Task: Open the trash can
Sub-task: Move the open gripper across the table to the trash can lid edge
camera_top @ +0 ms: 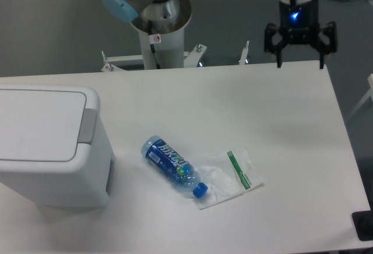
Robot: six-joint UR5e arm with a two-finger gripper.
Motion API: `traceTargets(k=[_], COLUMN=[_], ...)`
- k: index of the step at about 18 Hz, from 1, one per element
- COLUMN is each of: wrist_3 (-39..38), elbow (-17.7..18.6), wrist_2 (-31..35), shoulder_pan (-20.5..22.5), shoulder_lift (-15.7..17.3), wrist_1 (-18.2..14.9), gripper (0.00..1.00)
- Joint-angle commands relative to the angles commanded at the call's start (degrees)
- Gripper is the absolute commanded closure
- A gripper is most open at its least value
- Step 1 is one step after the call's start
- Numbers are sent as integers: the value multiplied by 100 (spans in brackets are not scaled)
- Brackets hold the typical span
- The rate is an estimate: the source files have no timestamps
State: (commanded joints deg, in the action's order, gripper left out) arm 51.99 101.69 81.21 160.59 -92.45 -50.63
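The trash can (49,149) is a large boxy white bin at the left edge of the table, its flat lid down and a grey latch tab (88,127) on its right side. My gripper (299,63) hangs over the table's far right edge, far from the bin. It is open, fingers spread wide, with nothing between them.
A clear plastic bottle (173,165) with a blue label and blue cap lies on its side mid-table. A crumpled clear wrapper (230,177) with a green strip lies beside its cap. The arm's base column (157,32) stands behind the table's far edge.
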Motion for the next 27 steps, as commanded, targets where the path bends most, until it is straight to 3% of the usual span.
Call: traceTargets(k=[8, 13, 17, 27], wrist_3=[-2191, -3264, -3573, -3828], elbow=[-597, -835, -932, -915], wrist_2=[-35, -693, -1116, -1160], shoulder_pan=[-1212, -1661, -1995, -2611], shoulder_lift=[-299, -238, -159, -53], wrist_1=[79, 97, 97, 97], gripper=[0, 0, 0, 0])
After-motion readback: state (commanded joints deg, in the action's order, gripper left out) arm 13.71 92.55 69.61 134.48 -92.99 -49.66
